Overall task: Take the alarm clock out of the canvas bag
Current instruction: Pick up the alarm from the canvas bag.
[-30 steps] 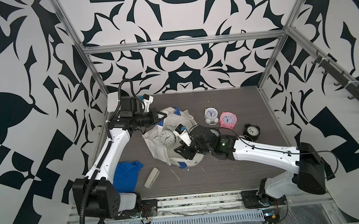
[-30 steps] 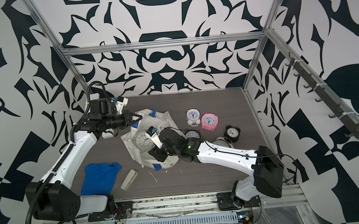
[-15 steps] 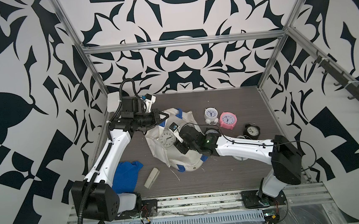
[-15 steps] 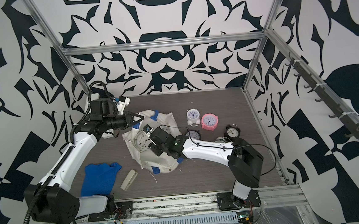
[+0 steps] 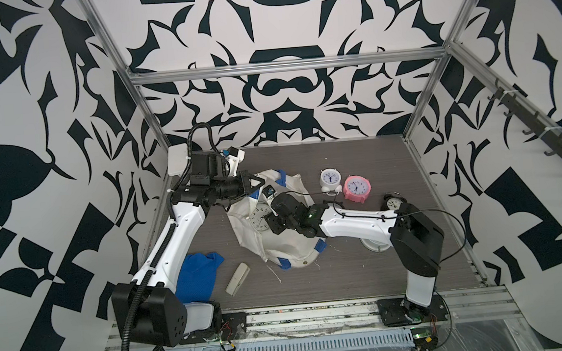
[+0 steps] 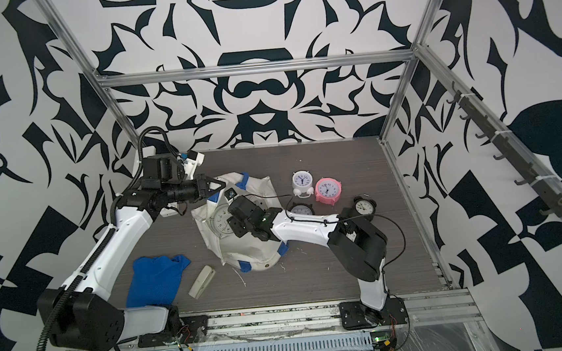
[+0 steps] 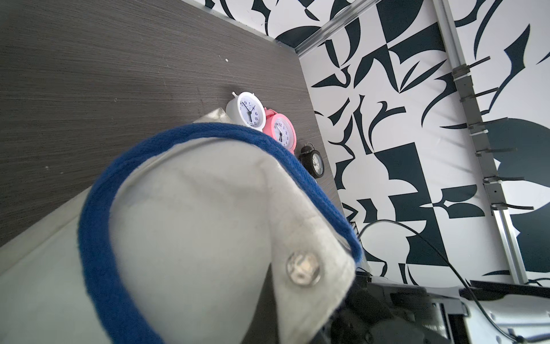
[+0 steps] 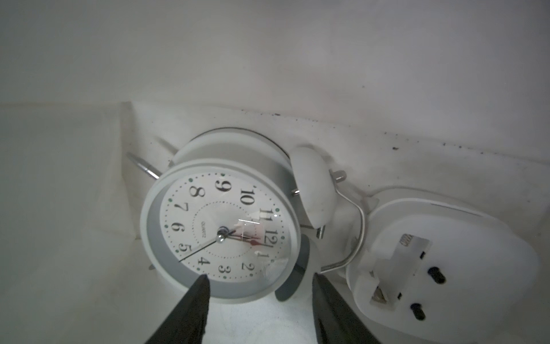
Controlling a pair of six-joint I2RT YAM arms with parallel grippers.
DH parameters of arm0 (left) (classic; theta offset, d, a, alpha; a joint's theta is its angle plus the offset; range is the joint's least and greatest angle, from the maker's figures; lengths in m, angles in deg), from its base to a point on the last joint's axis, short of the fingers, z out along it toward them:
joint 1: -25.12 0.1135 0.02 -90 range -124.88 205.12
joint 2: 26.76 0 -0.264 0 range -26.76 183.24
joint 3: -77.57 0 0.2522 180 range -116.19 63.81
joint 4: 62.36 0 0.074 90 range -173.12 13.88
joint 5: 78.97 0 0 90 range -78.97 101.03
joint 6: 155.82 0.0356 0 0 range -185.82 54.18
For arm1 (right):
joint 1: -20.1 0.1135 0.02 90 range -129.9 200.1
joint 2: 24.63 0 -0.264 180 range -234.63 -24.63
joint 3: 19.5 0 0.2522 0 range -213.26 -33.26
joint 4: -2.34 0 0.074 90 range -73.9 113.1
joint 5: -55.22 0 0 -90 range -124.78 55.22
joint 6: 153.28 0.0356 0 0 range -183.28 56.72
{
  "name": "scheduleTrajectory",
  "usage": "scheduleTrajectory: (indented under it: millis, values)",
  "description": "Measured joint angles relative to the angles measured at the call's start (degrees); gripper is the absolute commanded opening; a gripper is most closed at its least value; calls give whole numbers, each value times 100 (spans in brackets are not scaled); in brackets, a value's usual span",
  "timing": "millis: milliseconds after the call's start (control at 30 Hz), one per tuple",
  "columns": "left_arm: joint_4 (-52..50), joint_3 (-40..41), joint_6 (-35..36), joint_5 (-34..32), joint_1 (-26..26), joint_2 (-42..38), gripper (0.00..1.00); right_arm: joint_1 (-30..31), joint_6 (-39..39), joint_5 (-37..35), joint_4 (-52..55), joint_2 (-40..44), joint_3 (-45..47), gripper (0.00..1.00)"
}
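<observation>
Two grippers working at canvas bag (image 5: 288,247): left gripper (image 5: 257,184) jaws pinching bag rim, holding it raised; right gripper (image 8: 260,278) reaching inside, jaws standing spread beside white alarm clock (image 8: 220,232).

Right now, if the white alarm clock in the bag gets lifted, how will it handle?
The alarm clock looks rigid; its smooth round rim may slip or roll. The thin wire handle and bell could probably snag the soft canvas bag.
</observation>
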Motion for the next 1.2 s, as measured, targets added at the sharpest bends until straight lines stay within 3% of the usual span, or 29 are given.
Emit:
scheduleTrajectory:
  millis: [467, 833, 1200]
  values:
    - [0, 0, 59, -2, -15, 0, 0, -509, 507, 501, -15, -199, -273, 67]
    - [-13, 0, 149, -46, -46, 0, 0, -575, 214, 1202, -660, -529, -326, 72]
    - [-9, 0, 289, -85, -48, 0, 0, -610, 129, 1073, -546, -625, -439, 72]
